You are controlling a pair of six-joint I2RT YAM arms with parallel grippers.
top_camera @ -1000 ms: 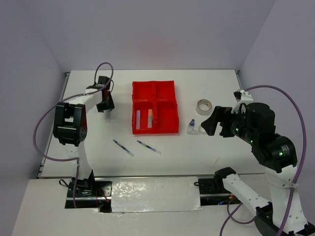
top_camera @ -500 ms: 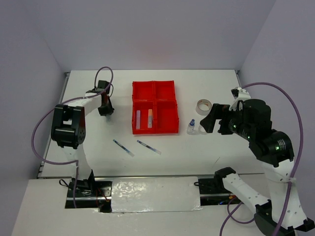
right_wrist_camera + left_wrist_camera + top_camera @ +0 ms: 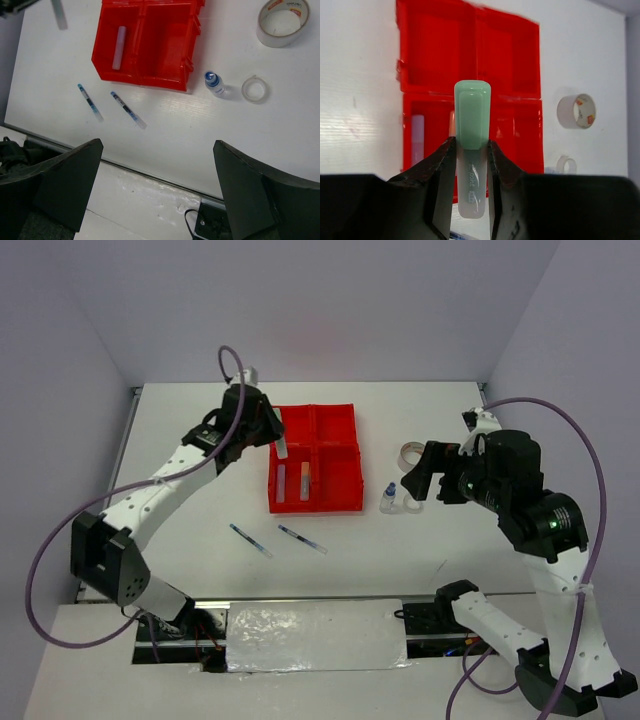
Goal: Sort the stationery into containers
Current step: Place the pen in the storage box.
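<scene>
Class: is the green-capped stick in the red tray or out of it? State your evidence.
Out. The left end effector grips the green-capped stick in the air by the red tray, not in any compartment.

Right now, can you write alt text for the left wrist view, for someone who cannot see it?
The left gripper is shut on a green-capped stick, in front of the red four-compartment tray. One compartment holds a pale stick and a mostly hidden orange stick; a tape roll and small white ring lie on the table beside it.
</scene>
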